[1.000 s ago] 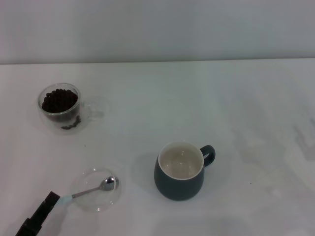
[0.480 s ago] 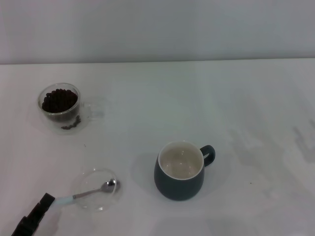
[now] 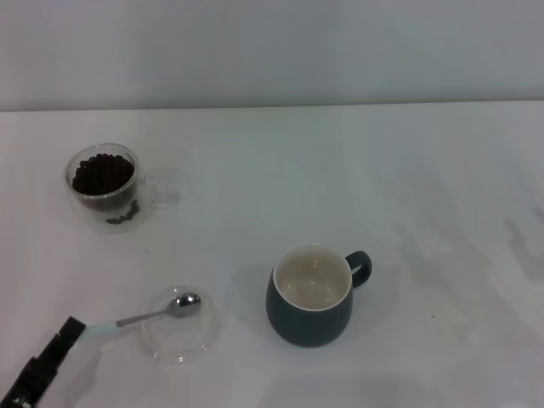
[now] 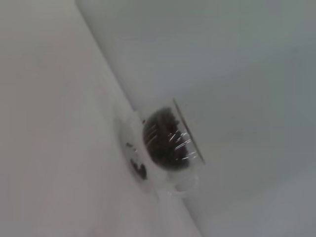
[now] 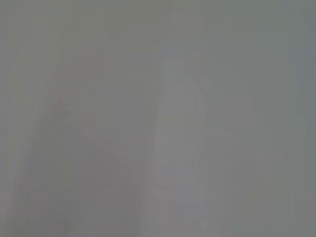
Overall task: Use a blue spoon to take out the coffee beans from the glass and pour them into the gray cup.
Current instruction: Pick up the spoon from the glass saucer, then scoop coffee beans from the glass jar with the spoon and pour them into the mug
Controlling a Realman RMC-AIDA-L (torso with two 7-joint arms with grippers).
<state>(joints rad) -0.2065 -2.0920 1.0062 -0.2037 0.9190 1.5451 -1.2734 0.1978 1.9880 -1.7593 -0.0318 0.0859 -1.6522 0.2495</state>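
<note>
left gripper (image 3: 70, 333) is clamped on the pale-blue-handled silver spoon (image 3: 144, 315), bowl over the shallow clear glass dish (image 3: 183, 333); right arm's out of view

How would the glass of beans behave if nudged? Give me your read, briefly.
The glass looks thick-walled and rounded, about full of coffee beans, so it would probably slide rather than tip. Its smooth clear walls may be slippery to grip. A sharp knock could well spill beans over the rim. The left gripper holds the blue spoon well short of it.
</note>
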